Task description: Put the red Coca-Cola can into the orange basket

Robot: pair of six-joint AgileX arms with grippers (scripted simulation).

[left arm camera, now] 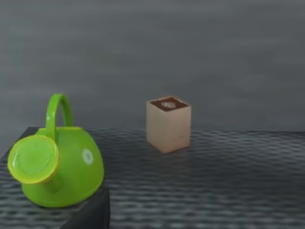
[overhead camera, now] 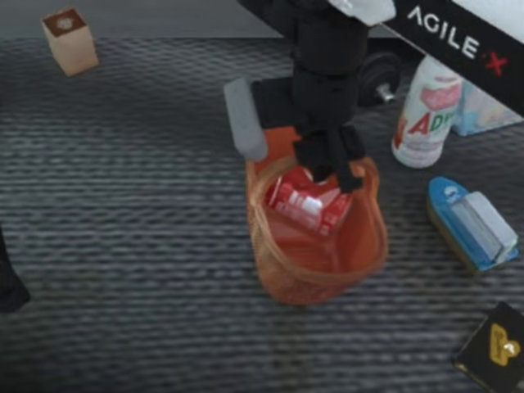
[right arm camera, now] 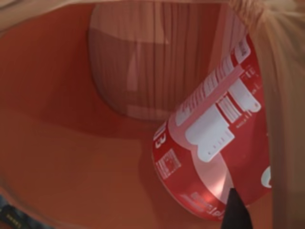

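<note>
The red Coca-Cola can (overhead camera: 307,205) lies on its side inside the orange basket (overhead camera: 282,278), near the middle of the table. My right gripper (overhead camera: 334,170) hangs just above the basket's far rim, open, its fingers apart over the can and not clamped on it. In the right wrist view the can (right arm camera: 209,148) leans against the basket's inner wall (right arm camera: 71,143), and one dark fingertip (right arm camera: 233,212) shows beside it. The left arm (overhead camera: 8,282) is parked at the table's left edge.
A white bottle (overhead camera: 426,115) stands right of the basket, with a blue and grey object (overhead camera: 472,223) nearer the front. A black box (overhead camera: 495,348) sits at the front right. A tan cube (overhead camera: 71,39) is far left. The left wrist view shows a green watering can (left arm camera: 57,164).
</note>
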